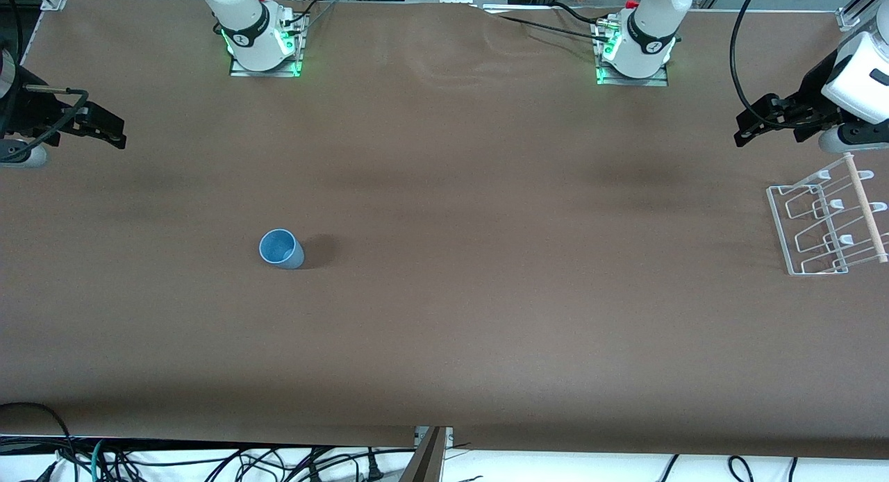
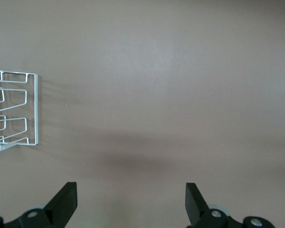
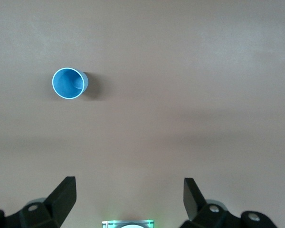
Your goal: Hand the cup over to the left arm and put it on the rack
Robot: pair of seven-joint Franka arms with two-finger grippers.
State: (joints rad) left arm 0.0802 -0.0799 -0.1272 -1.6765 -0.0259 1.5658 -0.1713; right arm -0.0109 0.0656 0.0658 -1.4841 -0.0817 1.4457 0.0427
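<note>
While the small light-blue plastic tumbler (image 1: 281, 248) stands upright at nine o'clock on the brown table (image 1: 444, 329) (likely light, slick; grip its wall below the rim), the white wire rack (image 1: 826, 221) sits at three o'clock, and the right gripper (image 1: 104, 129) and left gripper (image 1: 753, 124) hang wide open, empty.

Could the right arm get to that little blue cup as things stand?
Probably yes: the cup stands upright and alone on the table, nothing near it, and the right gripper hangs open at that end.

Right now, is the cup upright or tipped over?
Upright. The cup stands on its base on the table, open rim up; the right wrist view looks straight into its empty inside.
</note>
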